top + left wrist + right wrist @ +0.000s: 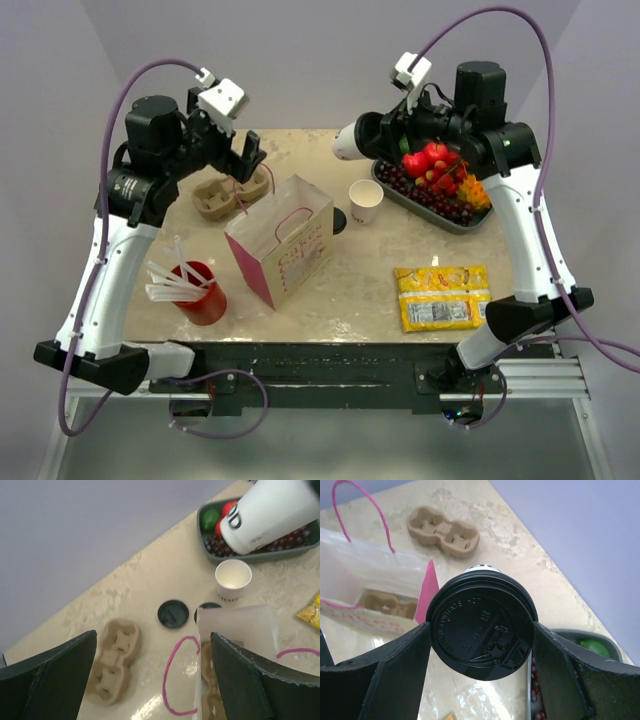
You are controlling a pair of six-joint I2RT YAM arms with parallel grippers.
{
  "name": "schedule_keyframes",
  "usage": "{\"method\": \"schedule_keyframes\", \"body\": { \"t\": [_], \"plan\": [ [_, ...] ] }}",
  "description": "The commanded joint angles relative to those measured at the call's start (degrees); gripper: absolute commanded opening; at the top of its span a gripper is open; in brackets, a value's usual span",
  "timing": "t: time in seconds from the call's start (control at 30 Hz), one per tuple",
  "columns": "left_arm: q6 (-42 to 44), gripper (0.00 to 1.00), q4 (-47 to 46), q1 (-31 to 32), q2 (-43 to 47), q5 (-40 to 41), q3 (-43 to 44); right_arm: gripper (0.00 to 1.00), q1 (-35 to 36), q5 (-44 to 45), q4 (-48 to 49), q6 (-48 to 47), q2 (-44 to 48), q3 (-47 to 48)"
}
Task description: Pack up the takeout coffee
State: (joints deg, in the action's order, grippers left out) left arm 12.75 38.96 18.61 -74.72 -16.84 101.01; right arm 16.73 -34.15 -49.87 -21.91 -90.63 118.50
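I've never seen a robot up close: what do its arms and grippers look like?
The left arm and right arm are white shells with black joints, each trailed by a looping purple cable. The left gripper and right gripper each have two broad, dark fingers.

On the table point(350, 285) an open pink-and-white paper bag point(285, 240) stands, with a cardboard cup carrier point(215, 195) behind it to the left, and a lidless white cup point(365, 202) and a loose black lid point(173, 613) to its right. A red cup point(205, 292) of white straws point(168, 283) stands front left. A yellow packet point(441, 297) lies front right, and a dark tray point(290, 553) of fruit sits back right.
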Motion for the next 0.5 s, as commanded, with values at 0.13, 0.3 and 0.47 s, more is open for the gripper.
{"method": "schedule_keyframes", "body": {
  "t": [0.13,0.3,0.47],
  "plan": [
    [-3.97,0.93,10.08,-10.60,-3.24,-8.98,0.41,0.00,2.08,-3.02,11.02,7.58,1.77,3.84],
    [-1.24,0.85,10.52,-11.05,-2.89,-19.88,-1.51,0.00,2.51,-4.52,8.21,7.32,2.21,4.20],
    [-0.71,0.85,10.17,-10.96,-1.05,-23.59,-5.56,0.00,3.39,-4.26,5.05,7.15,2.39,3.67]
  ]
}}
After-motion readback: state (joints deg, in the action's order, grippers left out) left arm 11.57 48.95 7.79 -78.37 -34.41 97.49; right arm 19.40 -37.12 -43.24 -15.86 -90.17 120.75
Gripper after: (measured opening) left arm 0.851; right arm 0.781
